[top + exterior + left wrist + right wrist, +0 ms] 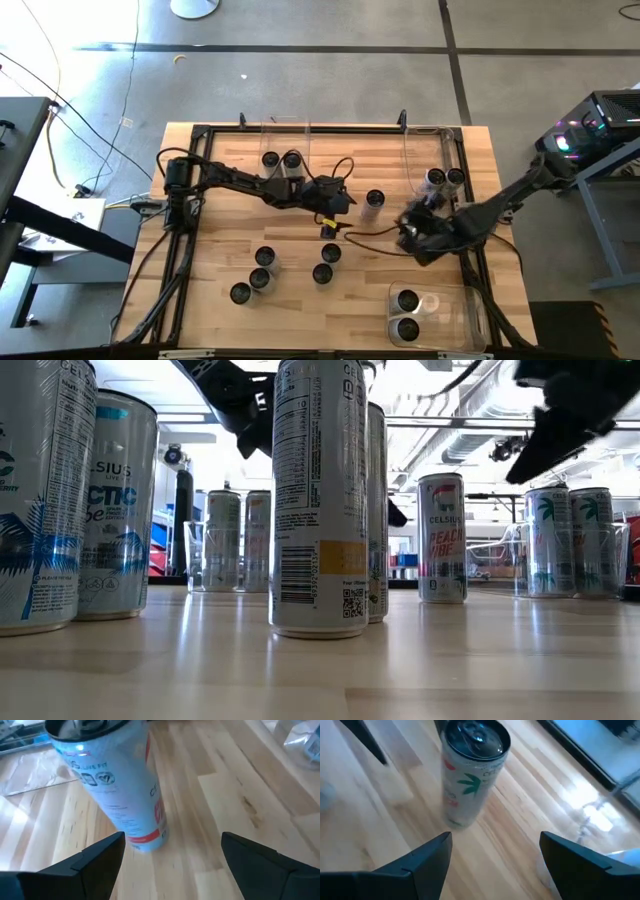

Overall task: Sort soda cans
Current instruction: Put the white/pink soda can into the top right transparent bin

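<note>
Clear bins (437, 320) hold six soda cans (407, 301); six more stand loose around both gaping, empty pincers: left gripper (345, 203), right gripper (410, 228).

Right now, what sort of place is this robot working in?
Probably a robotics lab or workshop, not a home. The wooden table stands on a bare concrete floor, the low view shows exposed ceiling ducts, and a computer tower sits beside the table.
</note>
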Controlling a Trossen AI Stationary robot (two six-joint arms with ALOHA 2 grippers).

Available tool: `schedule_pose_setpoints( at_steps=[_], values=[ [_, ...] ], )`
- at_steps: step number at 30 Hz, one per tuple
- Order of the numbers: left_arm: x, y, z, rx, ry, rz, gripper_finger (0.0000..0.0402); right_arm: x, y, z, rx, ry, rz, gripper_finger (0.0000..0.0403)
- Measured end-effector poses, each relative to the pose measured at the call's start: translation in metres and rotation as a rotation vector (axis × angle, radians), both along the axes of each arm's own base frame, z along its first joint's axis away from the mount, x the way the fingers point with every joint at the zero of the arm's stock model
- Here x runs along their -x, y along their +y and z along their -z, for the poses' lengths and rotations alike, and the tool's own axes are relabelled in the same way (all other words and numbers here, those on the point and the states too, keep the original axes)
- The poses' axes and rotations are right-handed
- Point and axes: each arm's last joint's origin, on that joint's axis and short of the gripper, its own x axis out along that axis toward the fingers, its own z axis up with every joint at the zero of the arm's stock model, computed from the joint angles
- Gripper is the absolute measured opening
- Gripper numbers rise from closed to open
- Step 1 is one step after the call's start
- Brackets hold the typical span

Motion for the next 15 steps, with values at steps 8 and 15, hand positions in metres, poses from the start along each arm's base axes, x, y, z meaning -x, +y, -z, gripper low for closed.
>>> schedule_pose_setpoints(
  at_steps=[8, 15],
  values=[
    [0.000, 0.000, -0.014, 0.021, -0.061, -0.015, 0.0323, 0.019, -0.013, 0.042, -0.101, -0.283, 0.020, 0.0296],
    [0.010, 0.000, -0.036, 0.023, -0.067, -0.079, 0.0323, 0.012, -0.020, 0.044, -0.054, -0.297, -0.009, 0.0296]
  ],
)
